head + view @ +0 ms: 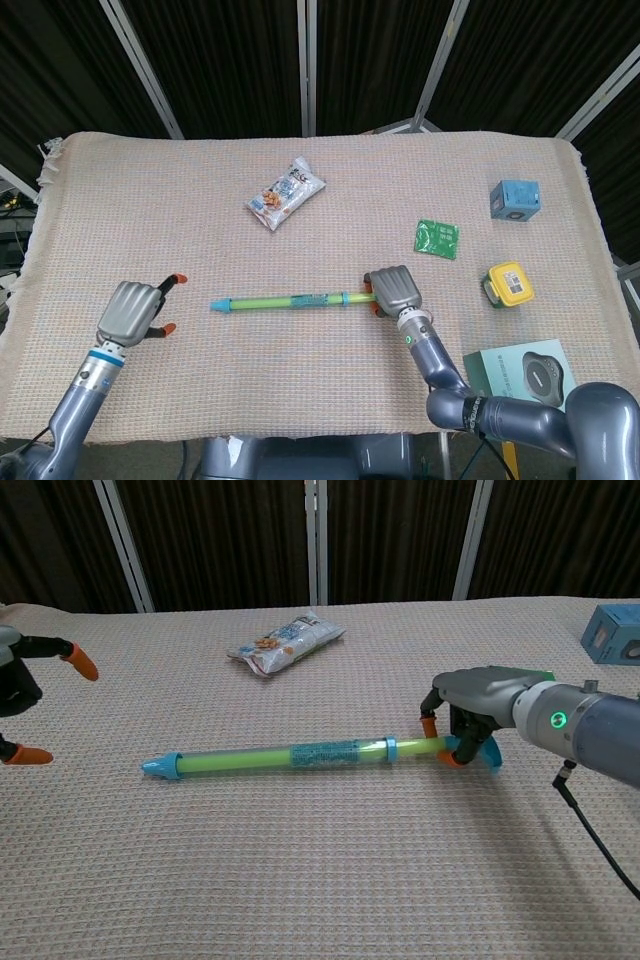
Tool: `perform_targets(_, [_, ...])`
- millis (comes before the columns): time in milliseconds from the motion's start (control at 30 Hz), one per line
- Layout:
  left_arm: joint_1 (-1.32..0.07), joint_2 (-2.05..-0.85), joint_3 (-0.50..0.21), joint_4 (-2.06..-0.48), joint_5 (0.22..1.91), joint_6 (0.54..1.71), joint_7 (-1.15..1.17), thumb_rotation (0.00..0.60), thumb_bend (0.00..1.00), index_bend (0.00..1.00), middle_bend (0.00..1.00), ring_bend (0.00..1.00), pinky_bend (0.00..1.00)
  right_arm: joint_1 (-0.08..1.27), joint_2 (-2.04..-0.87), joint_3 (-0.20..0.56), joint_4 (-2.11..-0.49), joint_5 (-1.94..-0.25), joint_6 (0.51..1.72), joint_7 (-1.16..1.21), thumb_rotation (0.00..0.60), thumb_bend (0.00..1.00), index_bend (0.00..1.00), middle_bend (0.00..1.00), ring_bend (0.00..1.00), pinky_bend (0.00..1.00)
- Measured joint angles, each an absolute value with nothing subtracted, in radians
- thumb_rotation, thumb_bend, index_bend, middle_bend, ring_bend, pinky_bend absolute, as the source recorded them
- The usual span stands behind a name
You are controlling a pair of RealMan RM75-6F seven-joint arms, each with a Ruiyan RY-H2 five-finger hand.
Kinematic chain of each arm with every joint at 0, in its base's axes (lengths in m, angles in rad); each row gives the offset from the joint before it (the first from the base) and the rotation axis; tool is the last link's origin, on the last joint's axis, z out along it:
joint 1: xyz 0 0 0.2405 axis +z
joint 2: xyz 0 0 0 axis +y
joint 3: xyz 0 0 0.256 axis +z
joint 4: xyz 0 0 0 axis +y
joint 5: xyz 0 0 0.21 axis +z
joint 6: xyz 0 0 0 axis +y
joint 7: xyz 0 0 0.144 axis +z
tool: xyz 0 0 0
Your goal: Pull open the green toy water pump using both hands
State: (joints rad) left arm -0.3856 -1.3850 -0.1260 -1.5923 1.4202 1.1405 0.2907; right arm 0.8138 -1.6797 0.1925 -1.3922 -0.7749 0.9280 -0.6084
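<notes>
The green toy water pump (285,300) (290,757) lies across the middle of the table, its blue tip pointing left. My right hand (392,290) (475,705) grips its right end, fingers curled over the thin rod by the blue handle (489,753). My left hand (131,312) (18,685) hovers left of the blue tip (218,304), fingers apart and holding nothing. A gap of bare cloth separates it from the pump.
A snack packet (286,193) lies behind the pump. On the right are a green sachet (437,238), a yellow gadget (508,284), a blue box (515,200) and a teal box (522,375). The woven cloth (150,220) covers the table.
</notes>
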Motion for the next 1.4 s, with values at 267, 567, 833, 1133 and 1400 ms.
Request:
perform_targets(267, [-0.504,-1.497,-0.169,-1.511,1.345,0.984,0.274,0.6,0.17,0.33,0.92,0.86,1.0,0.822,-1.68,0.195,-1.399,-0.737,0.939,-0.629,0.6,0.49,0.7,1.0,1.0,1.0])
perform_targets(567, [-0.607,-1.624,-0.206,-1.418,1.195,0.889,0.335,0.6,0.23,0.36,0.92,0.86,1.0,0.83,-1.67,0.194,-1.416,-0.706,0.953,-0.645,0.6,0.49,0.7,1.0,1.0,1.0])
perform_targets(833, [-0.651,-1.682,-0.203,-1.354,1.117,0.849,0.343,0.6,0.26,0.37,0.92,0.86,1.0,0.826,-1.657,0.186,-1.427,-0.703,0.959,-0.634,0.6,0.49,0.7,1.0,1.0,1.0])
perform_targets(1133, [-0.671,-1.696,-0.191,-1.347,1.094,0.85,0.355,0.6,0.39,0.48,0.92,0.86,1.0,0.828,-1.652,0.184,-1.431,-0.705,0.963,-0.629,0.6,0.49,0.71,1.0,1.0,1.0])
perform_targets(1400, [-0.683,-1.696,-0.187,-1.357,1.064,0.861,0.373,0.6,0.47,0.66,0.92,0.86,1.0,0.829,-1.641,0.185,-1.444,-0.709,0.969,-0.624,0.6,0.5,0.71,1.0,1.0,1.0])
